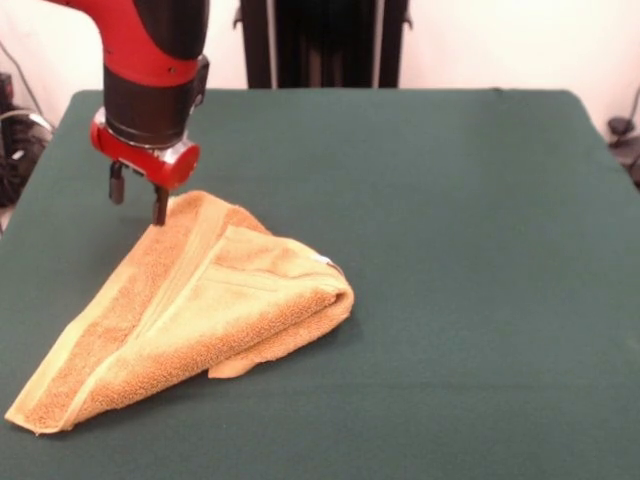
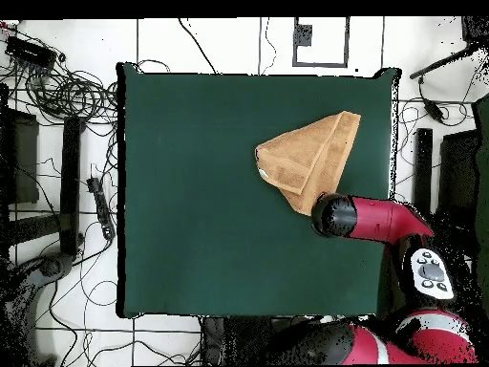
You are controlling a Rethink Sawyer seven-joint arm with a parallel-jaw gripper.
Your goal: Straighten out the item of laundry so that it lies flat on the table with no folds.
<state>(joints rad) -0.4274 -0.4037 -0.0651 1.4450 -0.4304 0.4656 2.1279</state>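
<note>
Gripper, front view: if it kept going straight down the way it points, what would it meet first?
Most likely the towel. The gripper points down with its fingers apart; one fingertip sits at the towel's far corner, the other seems to hang over bare table. Depth is unclear; the overhead view hides the tips.

The arm [image 2: 368, 218] hides the towel's [image 2: 310, 161] near corner overhead; the front view crops its upper links.

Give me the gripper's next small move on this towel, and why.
Probably close on the towel corner under the gripper and drag it toward the robot's side of the table. The fingers look open at that far corner, and the towel lies folded into a triangle.
</note>
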